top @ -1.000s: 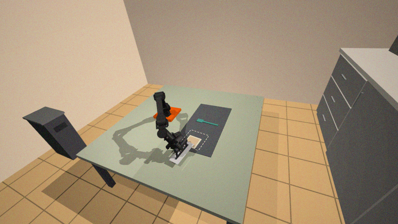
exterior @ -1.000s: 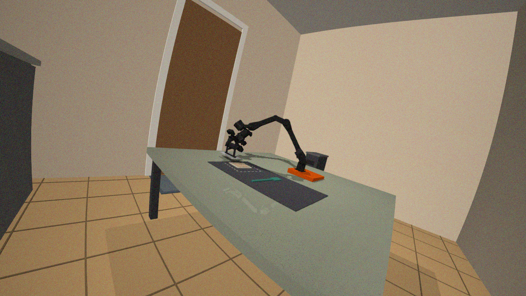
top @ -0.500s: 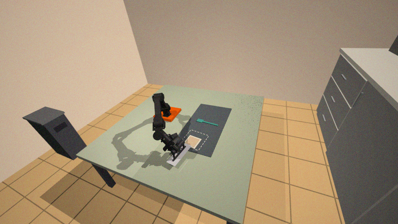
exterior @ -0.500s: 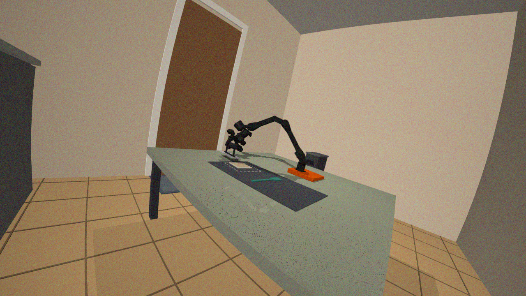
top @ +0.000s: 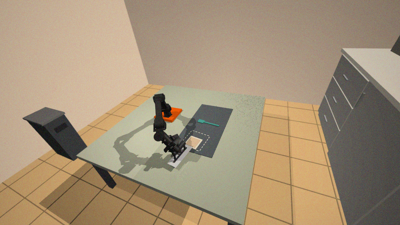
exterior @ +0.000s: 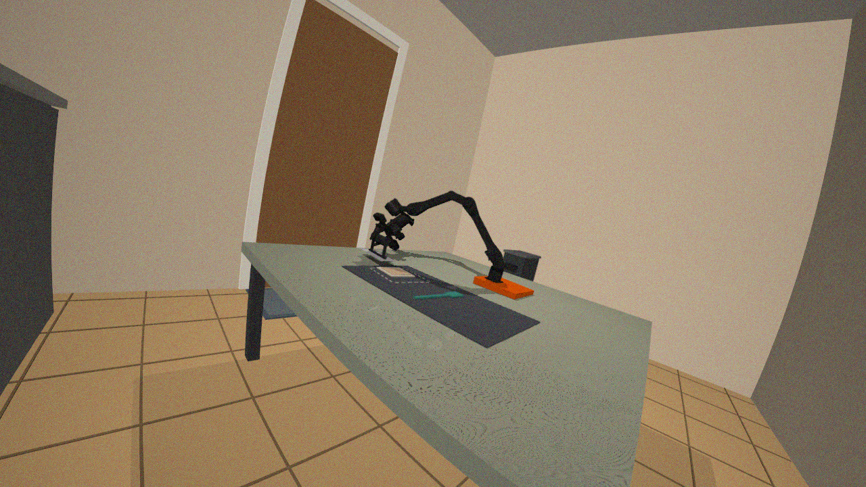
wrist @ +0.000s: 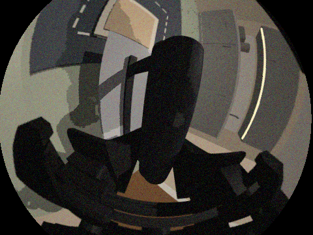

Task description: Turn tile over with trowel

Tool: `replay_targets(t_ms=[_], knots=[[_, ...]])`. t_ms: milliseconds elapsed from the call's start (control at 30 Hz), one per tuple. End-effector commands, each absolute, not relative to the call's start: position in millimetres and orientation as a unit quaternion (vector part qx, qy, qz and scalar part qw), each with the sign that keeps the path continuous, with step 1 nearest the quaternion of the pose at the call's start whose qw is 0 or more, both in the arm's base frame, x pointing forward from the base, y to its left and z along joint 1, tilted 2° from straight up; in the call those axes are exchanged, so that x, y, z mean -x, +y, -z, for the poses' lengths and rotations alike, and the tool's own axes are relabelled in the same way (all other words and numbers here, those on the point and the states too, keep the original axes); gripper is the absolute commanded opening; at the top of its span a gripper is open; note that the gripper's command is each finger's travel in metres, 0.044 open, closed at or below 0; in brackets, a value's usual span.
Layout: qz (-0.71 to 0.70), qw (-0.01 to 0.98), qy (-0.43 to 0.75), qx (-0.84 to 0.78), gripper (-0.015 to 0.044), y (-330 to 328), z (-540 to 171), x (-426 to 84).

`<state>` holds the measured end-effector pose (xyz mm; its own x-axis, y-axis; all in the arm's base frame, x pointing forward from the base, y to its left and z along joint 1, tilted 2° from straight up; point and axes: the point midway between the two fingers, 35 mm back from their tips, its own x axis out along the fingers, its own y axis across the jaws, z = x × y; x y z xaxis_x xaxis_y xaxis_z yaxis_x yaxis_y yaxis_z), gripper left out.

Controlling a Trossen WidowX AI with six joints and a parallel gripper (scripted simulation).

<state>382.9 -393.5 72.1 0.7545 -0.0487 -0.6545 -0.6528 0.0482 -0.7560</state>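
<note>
The tile [top: 194,142] [exterior: 396,272] [wrist: 140,19] lies on the dark mat [top: 215,114] [exterior: 484,320] [wrist: 45,42], within the dashed outline [top: 209,136] [wrist: 84,33]. A tan face with a pale border shows on top. My gripper [top: 173,147] [exterior: 385,240] [wrist: 158,130] is shut on the black handle of the trowel. The trowel's light grey blade [top: 181,157] [wrist: 112,108] is beside the tile, over the mat's near edge and the table, held a little above its shadow. In the wrist view the blade's far end covers part of the tile's near border.
A teal spatula-like tool [top: 209,123] [exterior: 436,295] lies on the mat beyond the dashed outline. The arm's orange base [top: 176,111] [exterior: 514,291] stands on the pale green table [top: 237,167] beside the mat. A dark bin [top: 56,137] and grey drawers [top: 346,83] stand off the table.
</note>
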Motion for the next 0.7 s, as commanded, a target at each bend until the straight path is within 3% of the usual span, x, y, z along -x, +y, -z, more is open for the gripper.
replay_targets(t_ms=[0, 667], knots=[[-0.222, 0.67, 0.263, 0.657, 0.0, -393.5, -71.3, -384.0], [-0.222, 0.67, 0.263, 0.657, 0.0, -392.8, -43.3, -383.6]])
